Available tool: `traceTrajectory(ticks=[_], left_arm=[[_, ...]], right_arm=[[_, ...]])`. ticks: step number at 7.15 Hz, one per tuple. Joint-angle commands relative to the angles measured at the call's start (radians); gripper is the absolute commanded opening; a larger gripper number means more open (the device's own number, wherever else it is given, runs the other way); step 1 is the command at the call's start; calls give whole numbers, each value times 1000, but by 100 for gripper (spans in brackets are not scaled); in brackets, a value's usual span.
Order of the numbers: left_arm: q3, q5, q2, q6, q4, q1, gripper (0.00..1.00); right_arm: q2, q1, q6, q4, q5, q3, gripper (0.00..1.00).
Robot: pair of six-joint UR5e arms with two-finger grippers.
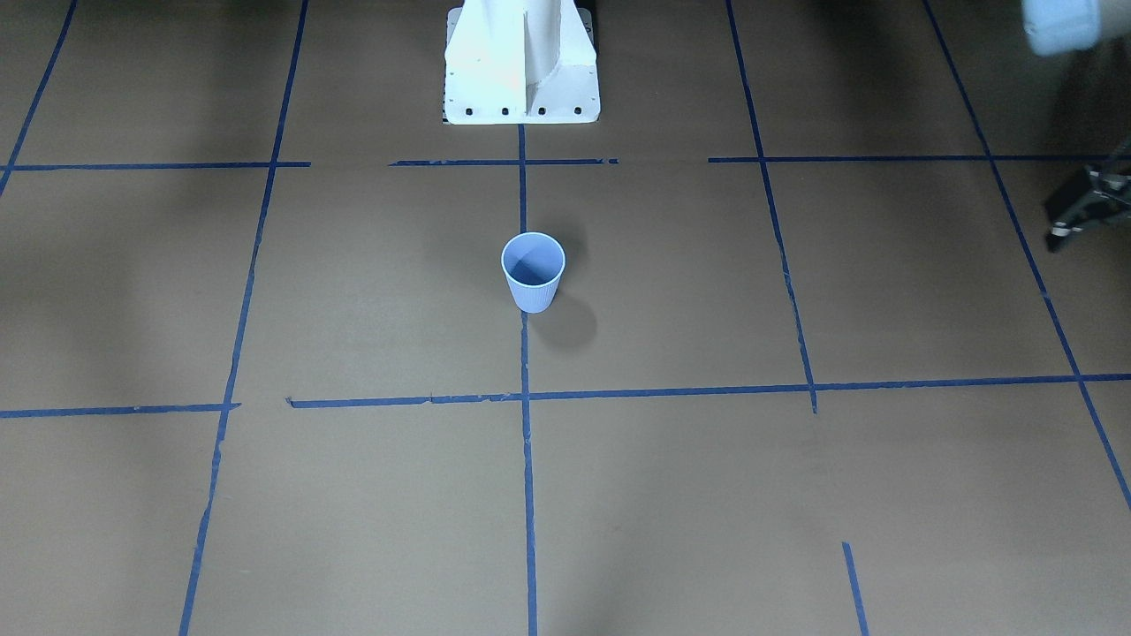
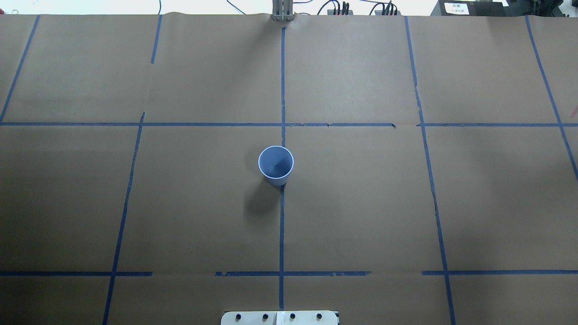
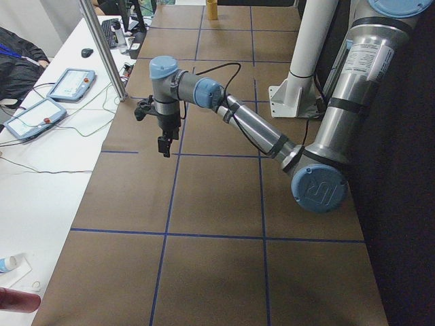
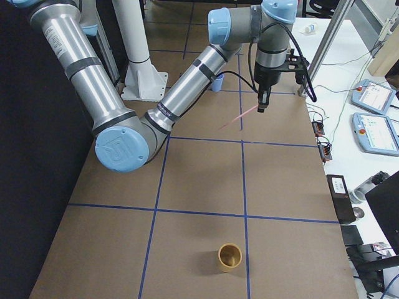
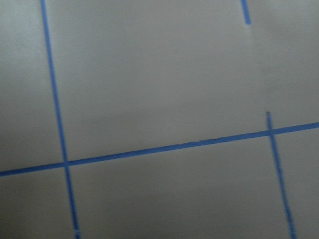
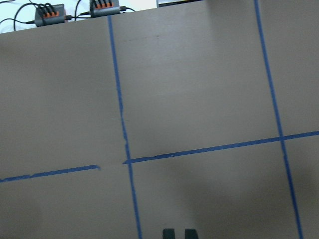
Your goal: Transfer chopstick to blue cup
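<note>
1. Right gripper [image 6: 180, 233]: fingertips were nearly together, with only a thin gap in the wrist view. In the right side view they pinched one end of the pink chopstick [image 4: 239, 117], which slanted out from the tips above the table [image 2: 361, 203].
2. Left gripper [image 3: 164, 147]: it pointed down over bare paper near the table's left end. Couldn't tell whether the jaws were spread or pressed together (just a dark blur at the front view's edge).
3. Blue cup [image 2: 276, 164]: upright, mouth open, mid-table on the centre tape line [image 2: 282, 225], well apart from both grippers. In the right side view the right forearm [image 4: 187, 84] covered part of it.
4. Tan cup [image 4: 229, 256]: upright at the table's right end, well apart from the chopstick.
5. White robot base [image 1: 521, 66]: at the robot-side edge, in line with the blue cup.
6. Teach pendants [image 4: 374, 118]: lay on the operators' desk beyond the table.
</note>
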Motion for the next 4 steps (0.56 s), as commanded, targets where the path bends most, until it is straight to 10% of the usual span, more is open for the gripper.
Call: traceTrajectory(ticks=[1,4], left_arm=[[78,-1,1,124,-5,-67,100],[171,-1,1,305,-8,-132,100]], right_arm=[[185,-235,388,33,-29,23,0],[284,-572,752,375,-347,-67,0]])
